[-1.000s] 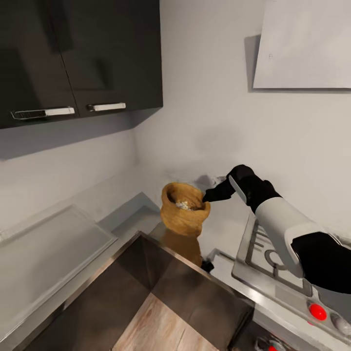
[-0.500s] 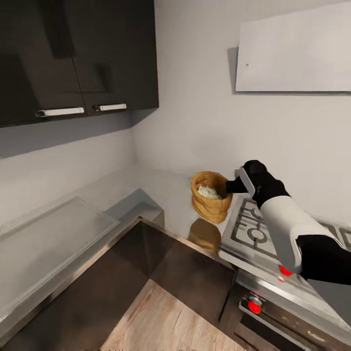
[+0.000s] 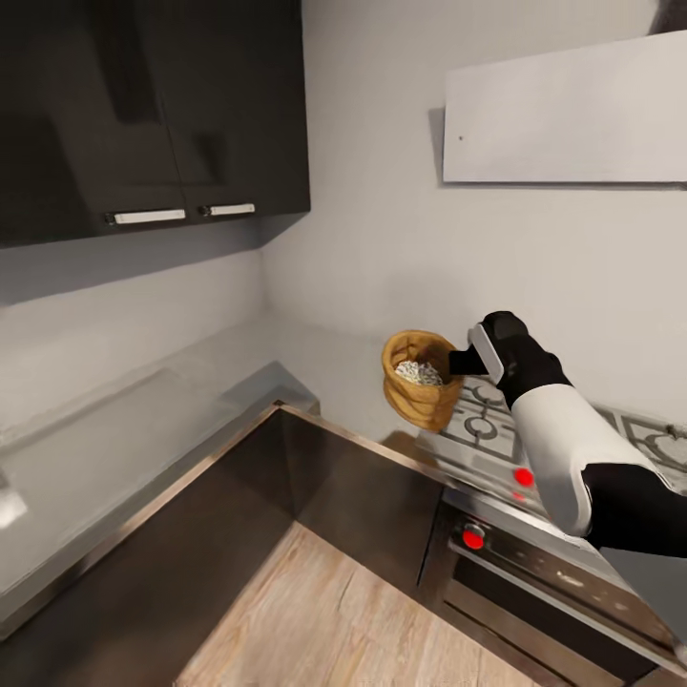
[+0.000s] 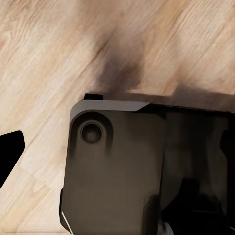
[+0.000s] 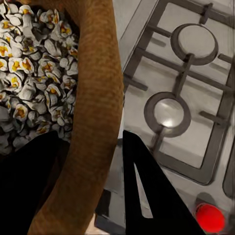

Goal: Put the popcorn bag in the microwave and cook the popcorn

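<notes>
A pale plank floor (image 3: 315,620) fronts dark cabinets (image 3: 315,487) in the kitchen corner. Above the worktop (image 3: 315,367) edge where it meets the gas hob (image 3: 477,429), the right gripper (image 3: 456,363) clamps the rim of the popcorn bag (image 3: 420,391), lifted clear and upright, with popcorn (image 5: 34,73) heaped inside. The left gripper holds nothing.

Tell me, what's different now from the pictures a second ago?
The right claw has lifted the popcorn bag off the grey countertop and carried it rightward, to the edge of the gas stove. The camera swung too, so more of the stove and floor shows. Unchanged: the claw still pinches the bag's rim, and the popcorn is still inside.
</notes>
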